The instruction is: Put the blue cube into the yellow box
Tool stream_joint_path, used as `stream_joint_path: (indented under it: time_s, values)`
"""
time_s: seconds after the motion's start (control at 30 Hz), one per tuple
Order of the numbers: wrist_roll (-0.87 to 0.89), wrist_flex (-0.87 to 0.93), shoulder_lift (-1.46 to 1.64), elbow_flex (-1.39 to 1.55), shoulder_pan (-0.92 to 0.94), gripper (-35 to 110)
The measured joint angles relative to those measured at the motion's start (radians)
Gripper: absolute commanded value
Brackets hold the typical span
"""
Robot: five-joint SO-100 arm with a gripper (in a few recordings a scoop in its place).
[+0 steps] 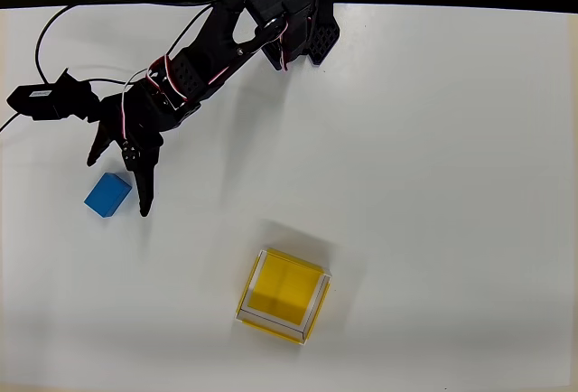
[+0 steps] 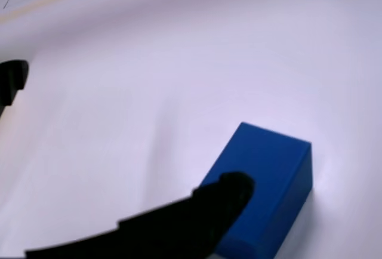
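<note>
Reaching toward the table's left edge, our arm stretches low from its base at the far edge.

We see the gripper with fingers spread apart, one tip just beside the blue cube, the other well above it in the overhead view. Our cube rests on the table near the left edge; the yellow box stands well apart, toward the near edge.

In the wrist view, the blue cube lies on the white worktop at lower right, one long face turned up. A black finger of the tool reaches in from the bottom edge, its tip overlapping the cube's near left side. Another dark part shows at the left edge.
</note>
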Motion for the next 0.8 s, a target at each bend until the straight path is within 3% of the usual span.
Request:
stream_joint_path:
  time_s: [0.8]
  values:
    - [-0.025,-0.110,-0.469,-0.281,0.014,64]
